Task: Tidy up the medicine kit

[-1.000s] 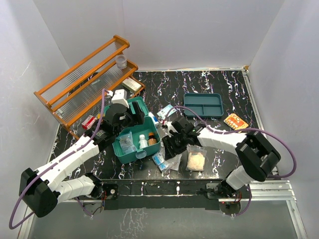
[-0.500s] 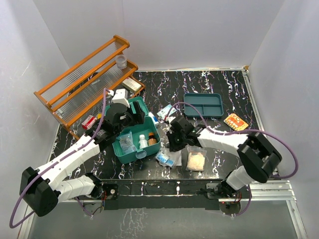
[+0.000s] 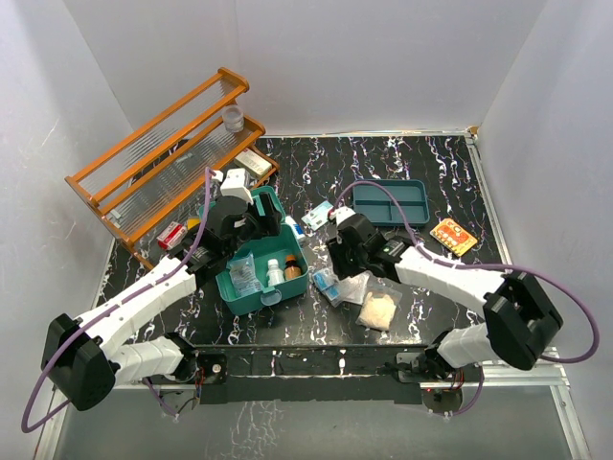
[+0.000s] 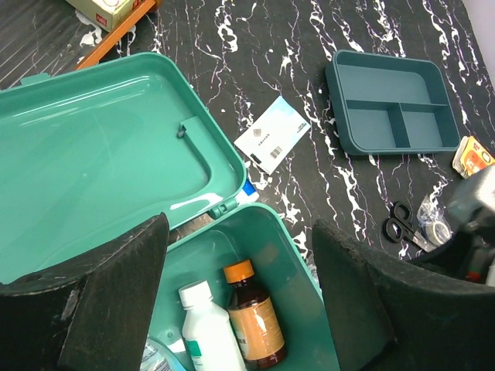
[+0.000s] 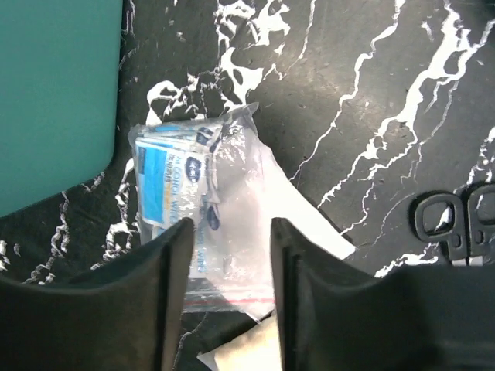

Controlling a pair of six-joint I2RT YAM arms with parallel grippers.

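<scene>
Two hands over the tabletop (image 3: 431, 163), seen from above. Left of centre, the medicine kit (image 3: 259, 299), lid thrown back toward the orange rack (image 3: 158, 163), bottles and a packet already inside. Left hand (image 3: 251, 228): hangs above the lid hinge, a little farther back than a second ago. Right hand (image 3: 337, 266): pulled up and toward the kit within the last second, dragging the bag of wipes (image 3: 330, 286) from the kit's front-right corner to just beside the kit's right wall. Bag of pale wadding (image 3: 378, 311) left behind, nearer the front.

From the left wrist: spread wide, gripping nothing, poised over the open medicine kit (image 4: 100, 170). Brown bottle (image 4: 251, 317) and white bottle (image 4: 205, 328) upright side by side in the base. Beyond, on the marble: white sachet (image 4: 272, 143), compartment tray (image 4: 394, 116), scissors (image 4: 404, 224).

From the right wrist: fingers (image 5: 100, 309) parted by a narrow gap, straddling the bag of wipes (image 5: 193, 185), flat on the tabletop. No pinch visible, so apparently let go. Teal wall at left, probably the kit. Scissors (image 5: 456, 216) at right.

For the task: wipes brought within easy reach of the kit but not yet in it. Likely needs a fresh grip, a lift over the wall and a drop beside the bottles.
</scene>
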